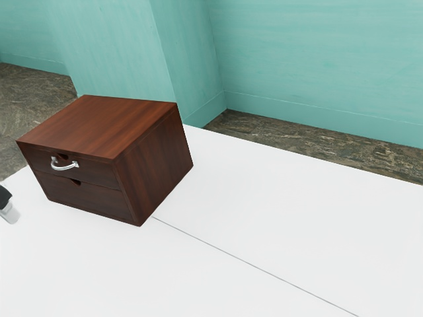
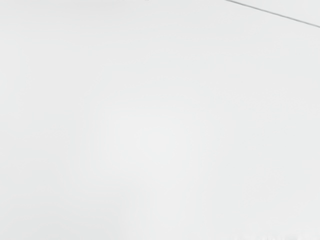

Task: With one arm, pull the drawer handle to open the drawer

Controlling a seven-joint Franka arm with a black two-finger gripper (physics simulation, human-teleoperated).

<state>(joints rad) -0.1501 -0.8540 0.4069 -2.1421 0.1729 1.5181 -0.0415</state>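
White table (image 1: 284, 218) is seen nearest, crossed by a thin seam (image 1: 251, 261). By its far edge a dark wooden cabinet (image 1: 112, 129) is set, the upper drawer (image 1: 96, 170) flush, its silver handle (image 1: 64, 164) untouched. Part of the gripper (image 1: 6, 206) is glimpsed nearby; open or closed cannot be told.
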